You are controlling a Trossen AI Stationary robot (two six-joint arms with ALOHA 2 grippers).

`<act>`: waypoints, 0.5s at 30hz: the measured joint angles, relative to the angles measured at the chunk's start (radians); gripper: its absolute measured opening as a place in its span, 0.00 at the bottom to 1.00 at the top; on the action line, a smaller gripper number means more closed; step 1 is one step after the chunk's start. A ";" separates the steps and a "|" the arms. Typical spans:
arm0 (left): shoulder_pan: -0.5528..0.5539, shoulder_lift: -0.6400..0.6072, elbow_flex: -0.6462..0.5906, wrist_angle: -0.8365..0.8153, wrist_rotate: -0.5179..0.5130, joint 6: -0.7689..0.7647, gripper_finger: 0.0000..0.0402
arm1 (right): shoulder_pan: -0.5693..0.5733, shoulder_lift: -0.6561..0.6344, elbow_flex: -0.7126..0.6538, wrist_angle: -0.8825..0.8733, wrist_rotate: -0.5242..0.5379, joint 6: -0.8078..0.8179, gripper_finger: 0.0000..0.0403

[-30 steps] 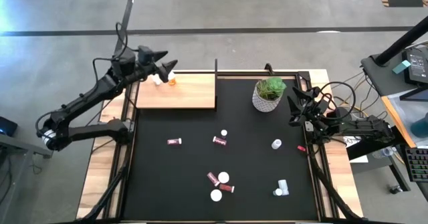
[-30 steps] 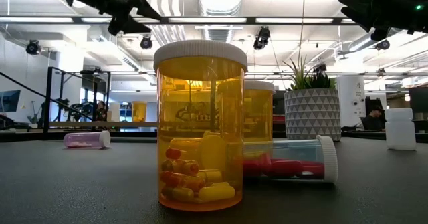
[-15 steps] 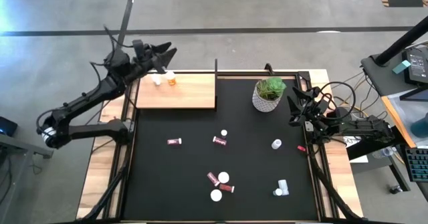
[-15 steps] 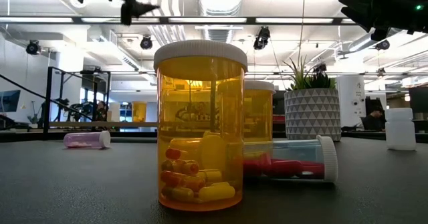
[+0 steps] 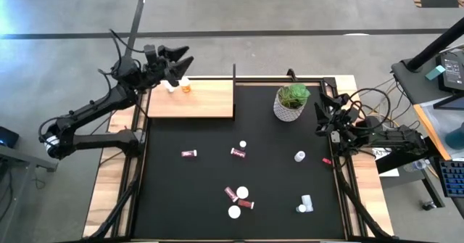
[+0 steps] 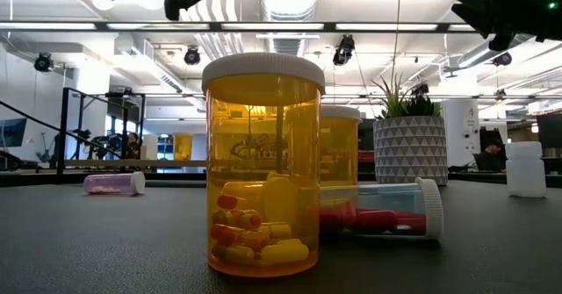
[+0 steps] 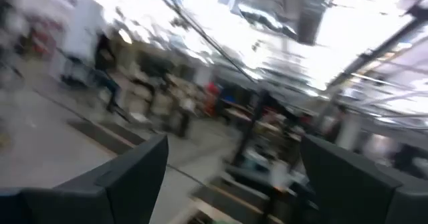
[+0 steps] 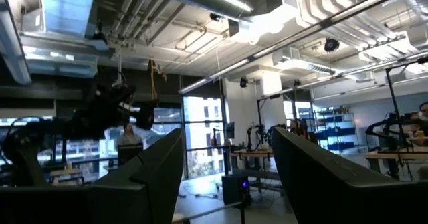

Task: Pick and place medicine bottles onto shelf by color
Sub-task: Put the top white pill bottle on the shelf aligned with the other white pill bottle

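Two small white-capped medicine bottles, one white [image 5: 170,87] and one orange-amber [image 5: 185,85], stood upright on the pale wooden shelf board [image 5: 192,101] just beneath my left gripper [image 5: 183,56]. Its fingers were spread open and empty. It had lifted higher off them since a second before.

A potted plant [image 5: 291,102] in a white patterned pot stands on the black mat [image 5: 188,188] near the desk's far right corner. A grey floor [image 5: 290,11] with a dark stripe lies beyond.
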 joint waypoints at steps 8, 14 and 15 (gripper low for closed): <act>-0.001 0.021 0.000 -0.001 0.061 -0.090 0.80 | 0.000 0.000 0.000 0.010 0.001 0.418 0.53; -0.001 0.026 0.000 0.003 0.061 -0.090 0.80 | 0.000 0.000 0.000 0.010 0.001 0.627 0.53; -0.001 0.028 0.000 0.001 0.060 -0.090 0.80 | 0.000 0.000 0.000 0.010 0.002 0.653 0.53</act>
